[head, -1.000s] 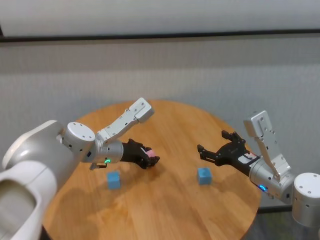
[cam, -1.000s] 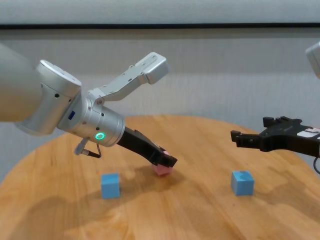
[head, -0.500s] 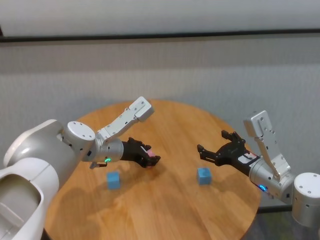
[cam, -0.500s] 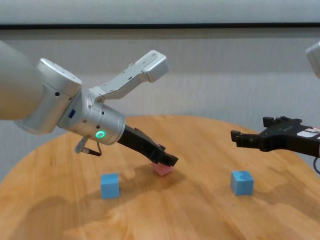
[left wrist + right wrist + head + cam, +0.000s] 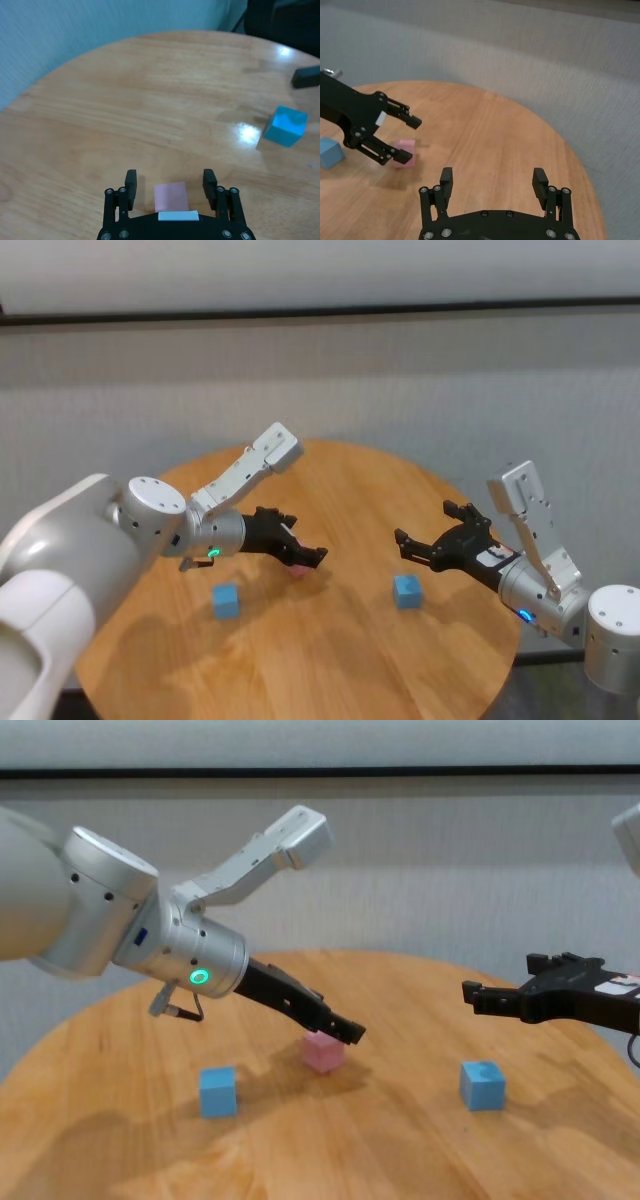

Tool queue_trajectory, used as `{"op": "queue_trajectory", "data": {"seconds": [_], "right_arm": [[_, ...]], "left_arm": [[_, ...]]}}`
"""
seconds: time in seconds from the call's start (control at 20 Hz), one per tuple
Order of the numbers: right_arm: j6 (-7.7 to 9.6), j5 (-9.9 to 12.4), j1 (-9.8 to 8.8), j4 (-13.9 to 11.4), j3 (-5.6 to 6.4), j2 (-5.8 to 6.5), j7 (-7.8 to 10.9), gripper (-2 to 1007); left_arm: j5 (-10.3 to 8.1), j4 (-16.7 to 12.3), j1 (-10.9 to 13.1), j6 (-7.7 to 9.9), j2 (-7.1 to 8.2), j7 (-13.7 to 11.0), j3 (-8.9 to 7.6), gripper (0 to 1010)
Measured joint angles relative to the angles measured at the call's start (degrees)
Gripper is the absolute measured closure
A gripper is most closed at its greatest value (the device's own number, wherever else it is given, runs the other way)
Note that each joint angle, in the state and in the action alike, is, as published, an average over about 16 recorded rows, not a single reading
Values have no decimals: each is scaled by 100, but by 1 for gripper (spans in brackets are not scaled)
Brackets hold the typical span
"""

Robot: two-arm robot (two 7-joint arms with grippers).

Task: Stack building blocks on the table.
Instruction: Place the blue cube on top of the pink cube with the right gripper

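Observation:
The pale pink cube (image 5: 297, 566) sits on the round wooden table (image 5: 340, 480) near its middle. My left gripper (image 5: 305, 555) is open and hovers just above it, jaws astride the cube without touching it in the left wrist view (image 5: 170, 196). One light blue cube (image 5: 227, 600) lies nearer, to the left of the pink one. The other light blue cube (image 5: 406, 591) lies to the right. My right gripper (image 5: 424, 523) is open and empty, held in the air above and behind that right blue cube.
The table's rim (image 5: 60, 1050) curves close on the left and its far edge (image 5: 530, 112) is near a grey wall. Bare wood lies between the pink cube (image 5: 323, 1050) and the right blue cube (image 5: 482, 1084).
My left gripper has risen a little off the pink cube and its forearm has tilted up. The pink cube stays on the table. The right arm has not moved.

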Motion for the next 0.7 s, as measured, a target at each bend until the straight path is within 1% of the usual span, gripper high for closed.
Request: {"op": "queue_trajectory", "data": {"seconds": [0.2,0.4,0.7], "right_arm": [[0,0,0,0,0,0,0,4],[0,0,0,0,0,0,0,4],[0,0,0,0,0,0,0,5]], "left_arm": [[-38,-876,281,355,343,97,-73,97],[-54,-1789,588,723,715,227,-173,37],[-19,-2849,1004,1167,1177,432,-365,8]]}}
